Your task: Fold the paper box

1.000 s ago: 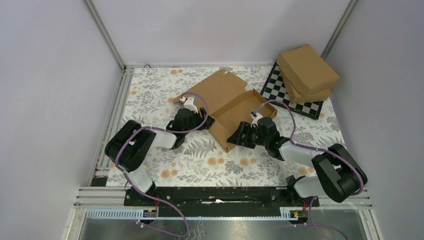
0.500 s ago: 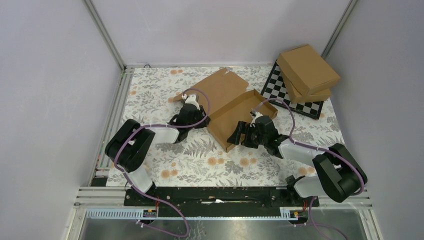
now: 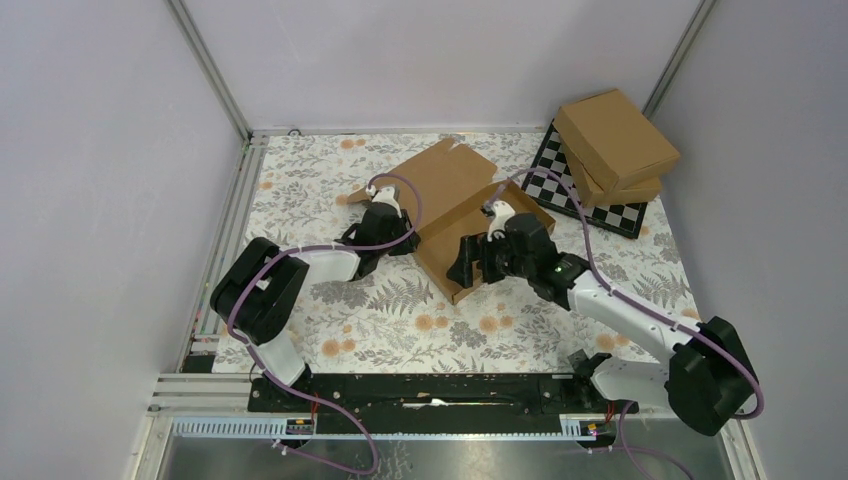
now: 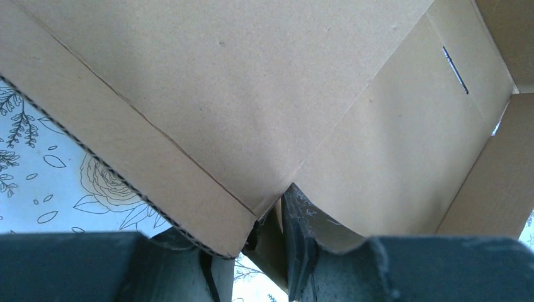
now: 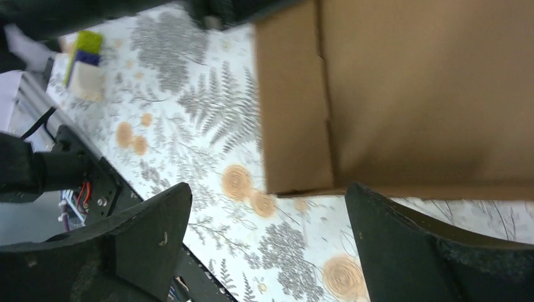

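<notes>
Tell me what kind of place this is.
Probably a lab robot work cell: plain grey walls on aluminium framing, two arms bolted to a rail, a floral-cloth table with the paper box.

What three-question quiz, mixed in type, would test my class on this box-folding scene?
1. True or false: the right gripper is shut on the paper box.
2. The two stacked ready-made boxes rest on: A) a checkered board; B) a metal tray; C) the paper box.
3. Which gripper pinches the paper box's cardboard?

Key:
1. False: its jaws stand wide open over the box's near corner.
2. A.
3. The left gripper.
</notes>
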Action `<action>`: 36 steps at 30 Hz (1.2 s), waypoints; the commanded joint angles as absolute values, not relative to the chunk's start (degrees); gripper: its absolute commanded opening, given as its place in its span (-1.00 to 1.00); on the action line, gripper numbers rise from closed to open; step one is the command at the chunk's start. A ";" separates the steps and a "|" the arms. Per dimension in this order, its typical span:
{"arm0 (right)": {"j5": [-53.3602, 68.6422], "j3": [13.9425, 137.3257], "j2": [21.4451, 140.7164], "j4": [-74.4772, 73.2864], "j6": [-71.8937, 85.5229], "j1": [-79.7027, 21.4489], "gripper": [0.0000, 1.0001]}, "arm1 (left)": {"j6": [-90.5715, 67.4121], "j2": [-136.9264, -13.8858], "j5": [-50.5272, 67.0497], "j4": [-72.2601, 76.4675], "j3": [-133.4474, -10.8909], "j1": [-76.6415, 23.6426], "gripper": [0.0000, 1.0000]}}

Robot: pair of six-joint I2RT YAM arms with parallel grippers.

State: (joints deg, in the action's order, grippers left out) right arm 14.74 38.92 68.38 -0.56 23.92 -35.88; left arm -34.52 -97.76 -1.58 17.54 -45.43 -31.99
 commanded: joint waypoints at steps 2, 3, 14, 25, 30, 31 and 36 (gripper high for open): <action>11.86 48.44 72.45 -5.32 13.34 -42.48 0.95 | -33.05 -98.31 0.24 14.85 -46.93 -33.13 -0.87; 11.60 49.03 74.30 -4.50 12.93 -43.42 0.94 | -33.05 -98.27 0.18 14.85 -46.94 -33.13 -0.87; 8.95 55.25 95.52 2.97 11.26 -46.27 0.82 | -33.11 -97.92 1.94 15.73 -46.55 -33.13 -0.85; -0.41 60.27 104.96 5.77 7.94 -48.97 0.53 | -33.48 -97.30 4.18 16.34 -45.98 -33.05 -0.80; -1.67 59.11 105.06 8.91 8.71 -49.13 -0.37 | -33.96 -97.25 4.68 16.99 -45.63 -33.04 -0.79; -1.41 58.87 105.22 9.11 8.93 -49.09 -0.70 | -34.04 -97.21 4.73 17.07 -45.57 -33.05 -0.77; -0.18 57.51 105.55 10.06 10.67 -49.04 -1.00 | -34.49 -95.87 4.76 17.15 -44.86 -32.83 -0.53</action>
